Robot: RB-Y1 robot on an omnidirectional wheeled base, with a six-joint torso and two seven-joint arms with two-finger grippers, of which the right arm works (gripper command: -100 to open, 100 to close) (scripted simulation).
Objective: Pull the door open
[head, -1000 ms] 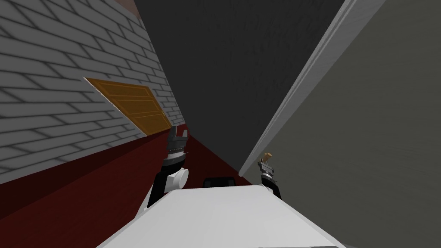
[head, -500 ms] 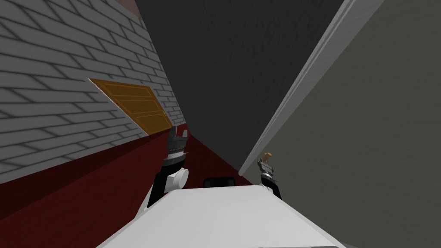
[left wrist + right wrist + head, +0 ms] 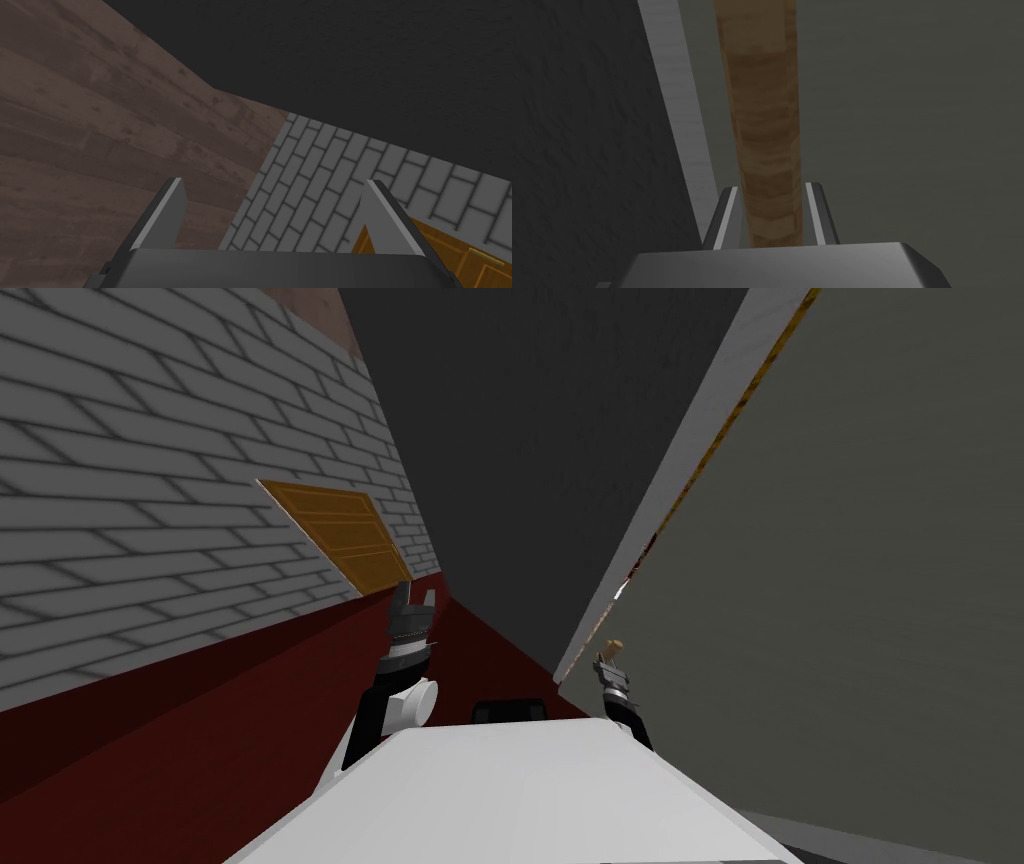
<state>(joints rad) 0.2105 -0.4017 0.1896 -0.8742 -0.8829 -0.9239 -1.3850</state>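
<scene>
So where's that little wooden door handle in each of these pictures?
Head view: the wooden handle is small, at the right gripper's tip, on the grey door.
Right wrist view: the wooden handle runs up the middle, clamped between the fingers.
Left wrist view: the open left gripper faces a brick wall and an orange door instead.
Shared landmark: the light grey strip beside the handle.

Left, a grey brick-patterned wall [image 3: 150, 488] carries an orange panelled door [image 3: 345, 533] above dark red floor [image 3: 200, 738]; right, the olive-grey door [image 3: 850, 588] bears a brown wood-grained handle [image 3: 764, 125].
</scene>
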